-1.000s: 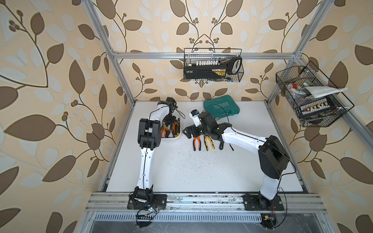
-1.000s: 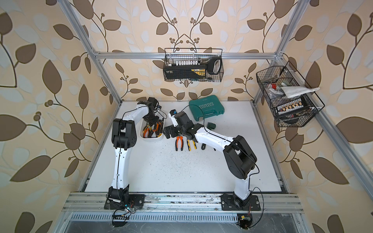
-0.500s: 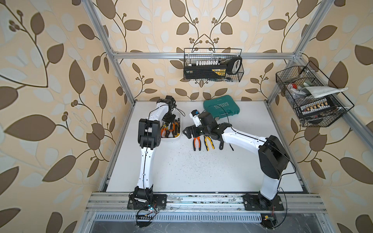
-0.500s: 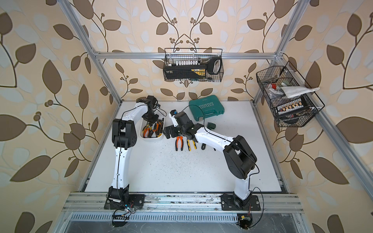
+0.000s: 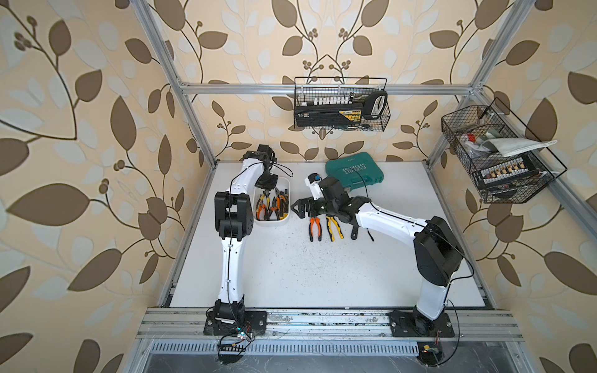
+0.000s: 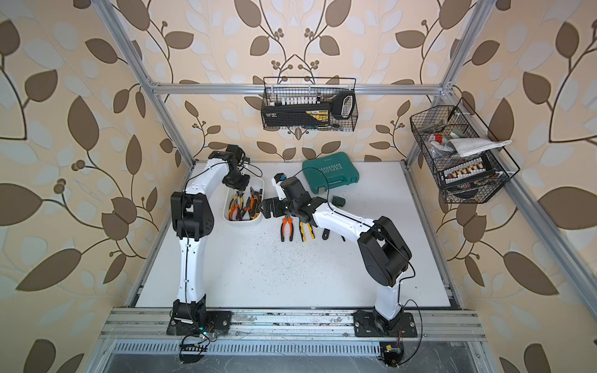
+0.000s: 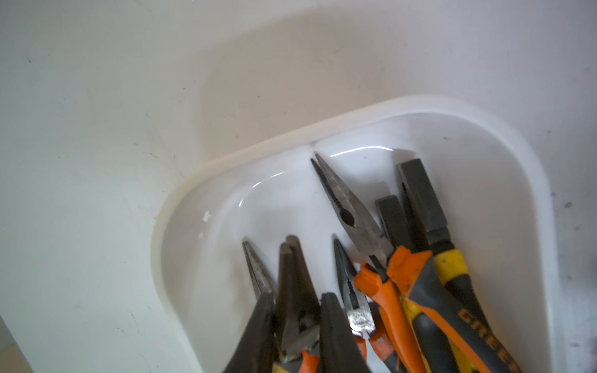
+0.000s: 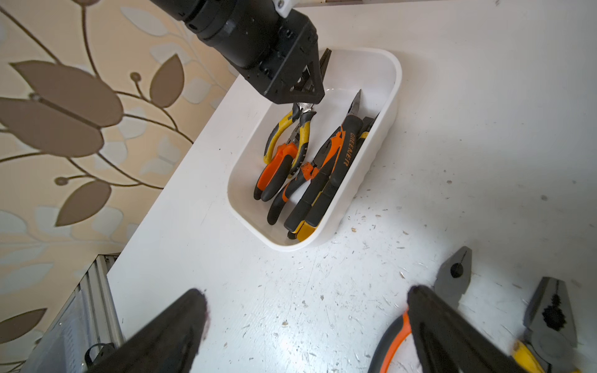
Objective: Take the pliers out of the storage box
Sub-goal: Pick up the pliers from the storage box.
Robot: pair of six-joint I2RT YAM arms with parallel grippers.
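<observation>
The white storage box [image 5: 271, 226] [image 6: 242, 223] stands at the table's back left with several orange-and-black and yellow-and-black pliers [image 8: 326, 168] in it. My left gripper [image 7: 297, 297] [image 5: 266, 190] reaches down into the box's far end. It is shut on the metal head of a yellow-handled needle-nosed pliers [image 7: 295, 274] [image 8: 303, 129]. My right gripper [image 8: 307, 294] [image 5: 298, 208] hovers open just right of the box, with nothing between its fingers. Two pliers lie on the table beneath the right arm, one orange-handled [image 5: 315, 227] and one yellow-handled [image 5: 334, 227].
A teal tool case [image 5: 353, 171] lies at the back of the table. Black wire baskets hang on the back wall [image 5: 340, 106] and the right wall [image 5: 497, 155]. A dark tool handle [image 5: 355, 232] pokes out under the right arm. A small dark green object [image 6: 337, 201] sits near the case.
My left gripper's jaws have closed further onto the pliers head inside the box. The right arm has stayed where it was.
</observation>
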